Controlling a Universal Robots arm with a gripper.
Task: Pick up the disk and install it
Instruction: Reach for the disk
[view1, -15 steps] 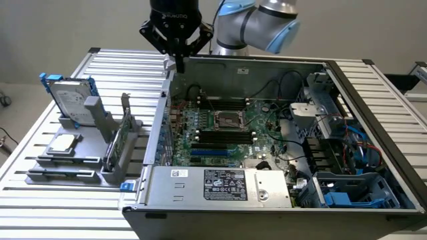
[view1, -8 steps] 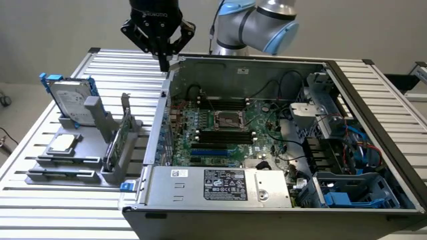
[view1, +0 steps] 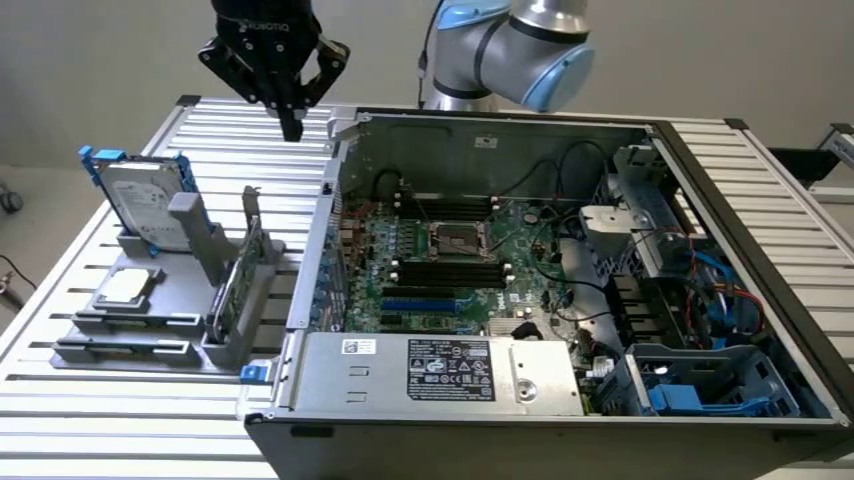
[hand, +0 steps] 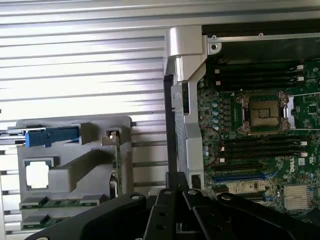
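The disk (view1: 139, 203), silver-grey with blue rails, stands upright in the grey holder (view1: 147, 322) at the exterior view's left. From the wrist view it appears edge-on as a blue rail (hand: 51, 136). My gripper (view1: 291, 128) hangs shut and holding nothing above the slatted table, behind the holder and beside the far left corner of the open computer case (view1: 310, 372). Its black fingers (hand: 170, 200) meet over the case's edge in the wrist view. The gripper is well apart from the disk.
The holder also carries a square silver chip (view1: 124, 288) (hand: 37, 175) and an upright green card (view1: 240, 272) (hand: 116, 160). Inside the case lie the motherboard (view1: 454, 265), cables and a blue drive bay (view1: 697, 388). The slatted table (view1: 134, 420) surrounds everything.
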